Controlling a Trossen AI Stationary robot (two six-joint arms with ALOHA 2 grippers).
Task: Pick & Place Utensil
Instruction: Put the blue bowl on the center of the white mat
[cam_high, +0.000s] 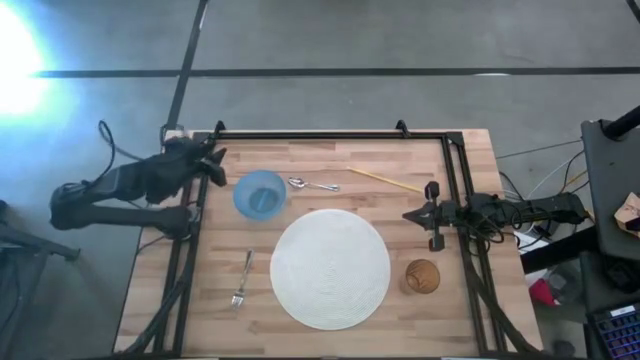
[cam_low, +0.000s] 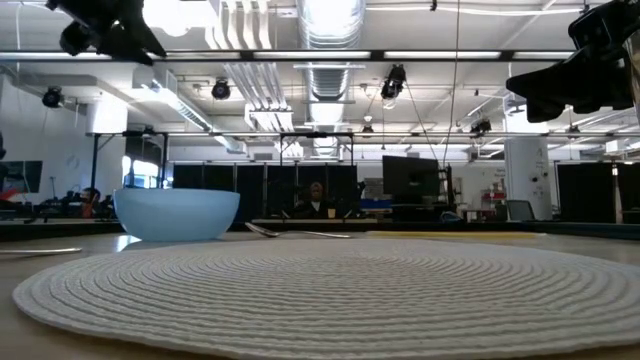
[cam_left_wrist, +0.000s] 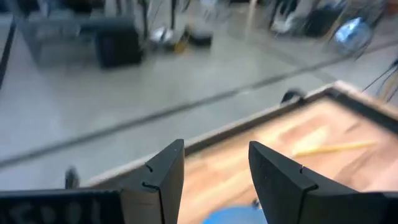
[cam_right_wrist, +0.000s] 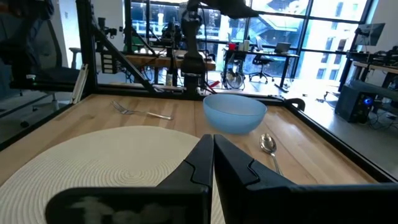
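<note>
We see a pale butcher-block table edged by a black metal frame, standing on a grey concrete floor crossed by dark lines. Our landmark is the round woven placemat lying at the middle of the table. Just beside the placemat on the left arm's side lies the fork. Past the placemat's far edge stands the blue bowl, and the spoon lies just beside that bowl, apart from the mat. Farther off, toward the table's far right corner, lies a yellow chopstick. Close to the placemat on the right arm's side stands a brown cup.

The left gripper hangs above the table's far left corner, well away from the placemat — its fingers stand apart with nothing between them. The right gripper hovers at the table's right edge, level with the placemat's far rim, fingers pressed together on nothing.

Beyond the table the room is a large workshop — strip lights, ceiling ducts, desks, monitors, office chairs and tall windows. We can read no writing or brand anywhere.
</note>
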